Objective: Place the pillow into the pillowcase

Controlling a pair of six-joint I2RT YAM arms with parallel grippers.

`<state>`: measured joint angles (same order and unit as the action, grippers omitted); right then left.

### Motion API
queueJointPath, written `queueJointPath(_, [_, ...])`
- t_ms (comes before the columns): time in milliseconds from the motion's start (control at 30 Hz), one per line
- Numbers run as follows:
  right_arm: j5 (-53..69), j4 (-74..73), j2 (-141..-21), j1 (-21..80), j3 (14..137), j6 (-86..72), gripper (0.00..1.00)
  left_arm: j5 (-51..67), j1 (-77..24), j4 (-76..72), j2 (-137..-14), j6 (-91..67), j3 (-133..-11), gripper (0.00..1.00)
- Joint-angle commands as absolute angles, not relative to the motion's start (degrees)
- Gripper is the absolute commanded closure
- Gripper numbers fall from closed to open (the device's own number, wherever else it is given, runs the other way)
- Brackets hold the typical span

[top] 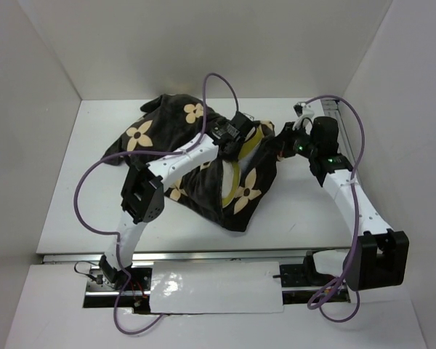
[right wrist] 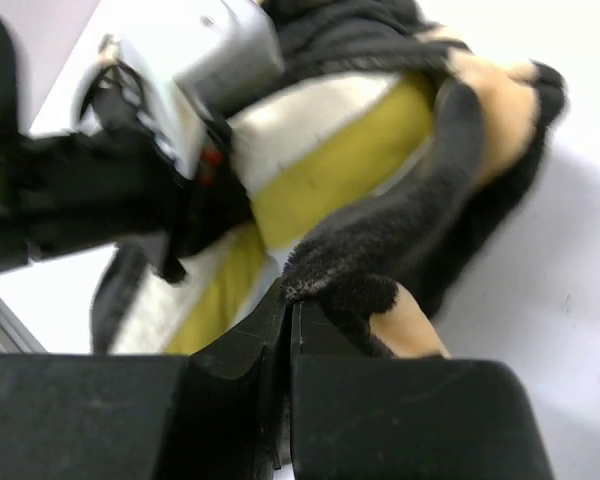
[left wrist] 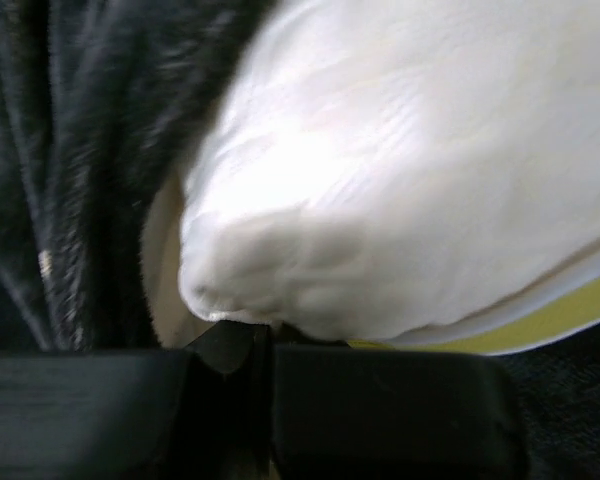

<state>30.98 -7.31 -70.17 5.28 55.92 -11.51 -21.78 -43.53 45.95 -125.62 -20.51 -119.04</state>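
Left jaws pinching pillow [left wrist: 400, 180] corner, right jaws pinching pillowcase [right wrist: 380, 260] edge

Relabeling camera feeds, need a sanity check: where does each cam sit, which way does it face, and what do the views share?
Top external: fixed above and behind the bases, looking down over the table; both arms show, left gripper and right gripper at the pillowcase.
Left wrist: on the left wrist, facing along its shut fingers into the pillow.
Right wrist: on the right wrist, facing along fingers pinching the pillowcase hem; the left arm's wrist shows beyond.
Shared: the pillow's yellow edge appears in all three.
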Motion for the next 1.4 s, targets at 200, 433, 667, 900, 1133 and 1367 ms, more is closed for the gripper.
queueJointPath(200, [15.42, -10.96, -65.92, 3.16, 63.2, -15.63, 1.0, -21.86, -42.98, 44.74, -130.52, -20.21, -116.1, 1.0])
queueJointPath(433, [1.83, -24.61, -65.22, 3.16, 53.62, -21.36, 0.87, -22.59, -42.98, 44.21, -123.85, -21.62, -116.1, 1.0])
queueJointPath(667, [7.21, -23.37, -60.83, 6.23, 52.38, -16.18, 0.43, -20.83, -42.98, 43.59, -122.34, -22.15, -117.16, 1.0])
queueJointPath(900, [5.71, -23.39, -67.2, 15.46, 53.8, -13.62, 0.36, -20.3, -42.98, 43.59, -122.87, -21.62, -118.91, 1.0])
queueJointPath(1133, [0.01, -7.58, -77.95, 25.04, 48.35, -21.33, 0.37, -21.53, -42.98, 43.59, -121.73, -21.62, -118.92, 1.0])
queueJointPath(1367, [-7.38, 4.91, -85.77, 28.38, 46.05, -25.4, 0.45, -19.69, -42.45, 43.59, -121.2, -22.14, -117.87, 1.0])
